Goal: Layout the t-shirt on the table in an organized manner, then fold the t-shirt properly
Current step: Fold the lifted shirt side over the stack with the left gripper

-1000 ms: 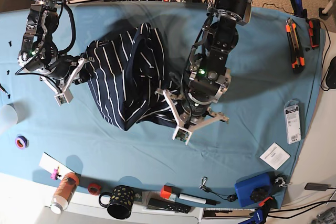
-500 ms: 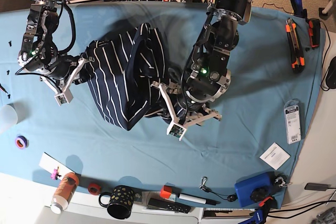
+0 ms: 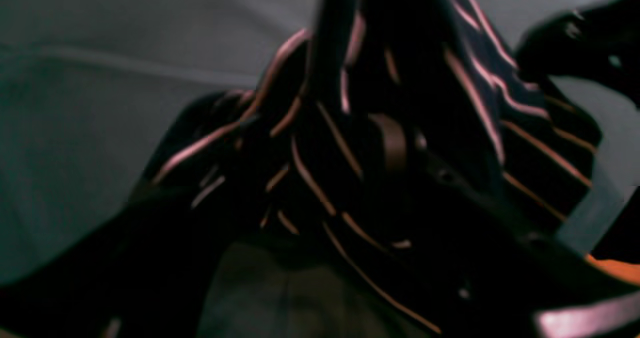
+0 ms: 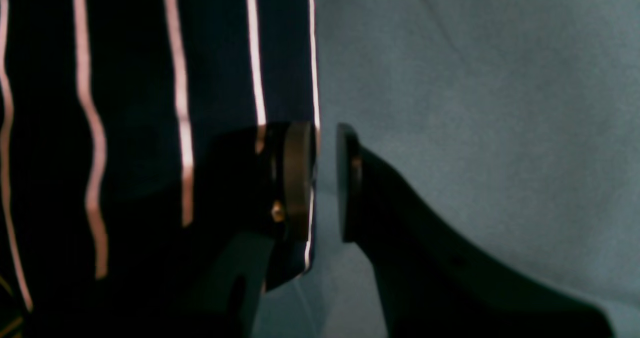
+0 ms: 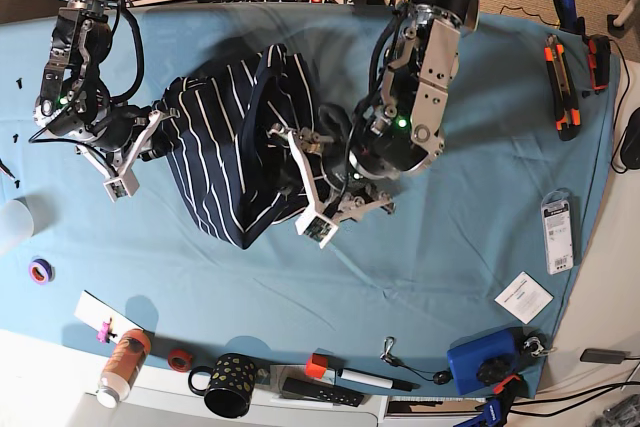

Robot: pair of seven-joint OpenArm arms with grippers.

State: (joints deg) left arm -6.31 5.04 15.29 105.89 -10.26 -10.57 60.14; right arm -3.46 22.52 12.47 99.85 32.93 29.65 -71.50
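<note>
Left pincer (image 5: 318, 182) now farther into bunched t-shirt (image 5: 235, 162)

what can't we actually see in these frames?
- Left gripper, base view: the fingertips show, part open and not clamped on the t-shirt, but no telling whether they touch it.
- Left wrist view: dark and blurred; only striped folds show.
- Right gripper, right wrist view: one pad overlaps the shirt's edge; whether cloth sits between the pads can't be told.
- T-shirt shape: bunched, so sleeves and collar can't be picked out.
- Table, base view: far edge cut off by clutter.
</note>
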